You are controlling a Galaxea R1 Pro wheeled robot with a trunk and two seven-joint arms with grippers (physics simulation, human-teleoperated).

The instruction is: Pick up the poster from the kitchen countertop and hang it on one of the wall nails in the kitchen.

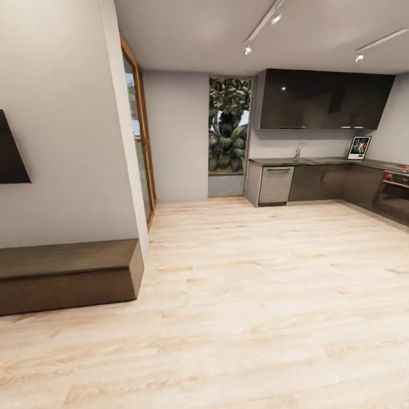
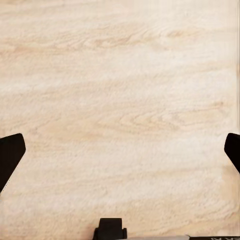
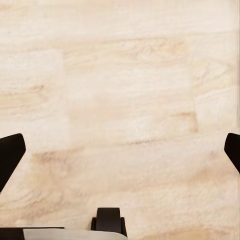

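At the left edge of the head view a dark TV (image 1: 11,150) hangs on the near wall, and under it a low brown bench (image 1: 68,275) stands on the floor. Next to the right comes a tall window with a wooden frame (image 1: 142,130), then a second window with green plants (image 1: 229,125) at the upper middle.

The kitchen is at the upper right. Under the black upper cabinets (image 1: 324,99) runs the countertop (image 1: 318,161), with a tap (image 1: 297,151) and a steel dishwasher (image 1: 275,184) below it. The poster (image 1: 359,147) stands upright on the countertop and leans against the wall near the corner, probably so that it can be taken from the front. At the far right edge is the oven (image 1: 396,196). I can find a nail; it is a small dark spot on the grey wall between the two windows.

The robot is well apart from the kitchen, so I judge it is only at the approach. The wooden floor (image 1: 238,295) between looks free, and nothing stands in the way.

In the wrist views the left gripper (image 2: 120,150) and the right gripper (image 3: 120,150) both point down at the floor. Their fingers are spread wide at the frame sides and hold nothing, a sensible carrying pose for driving.
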